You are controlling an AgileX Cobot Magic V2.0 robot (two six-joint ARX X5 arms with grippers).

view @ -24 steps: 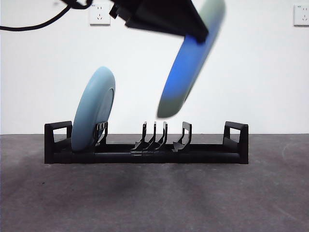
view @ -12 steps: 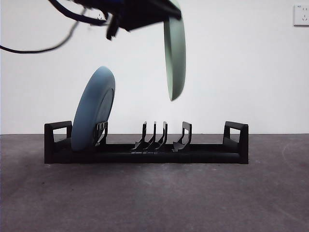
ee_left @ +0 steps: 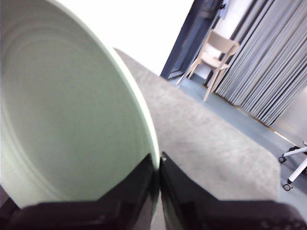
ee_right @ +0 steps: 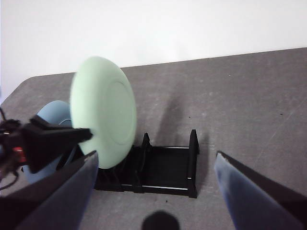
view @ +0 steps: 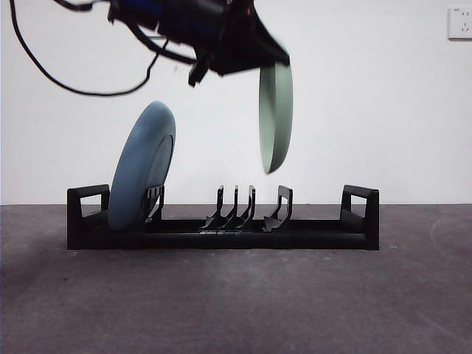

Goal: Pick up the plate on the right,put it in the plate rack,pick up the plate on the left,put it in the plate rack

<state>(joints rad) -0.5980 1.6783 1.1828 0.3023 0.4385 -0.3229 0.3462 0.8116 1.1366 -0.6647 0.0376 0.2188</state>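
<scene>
A pale green plate [view: 276,118] hangs upright on edge above the prongs in the middle of the black plate rack [view: 360,215], clear of them. My left gripper [view: 270,62] is shut on its upper rim; the left wrist view shows the jaws [ee_left: 158,165] pinching the plate's rim [ee_left: 72,120]. A blue plate [view: 144,166] stands leaning in the rack's left end. My right gripper [ee_right: 154,158] is open and holds nothing, looking down from a distance on the rack [ee_right: 168,172], the green plate [ee_right: 103,112] and the blue plate [ee_right: 53,114].
The dark grey table [view: 236,302] runs in front of the rack. A white wall with a socket [view: 461,22] is behind. A black cable [view: 74,85] hangs from the left arm at the upper left.
The green plate has turned from tilted to upright. Over the last half second it has come lower and slightly right, toward the rack's middle prongs. The blue plate has not moved.
</scene>
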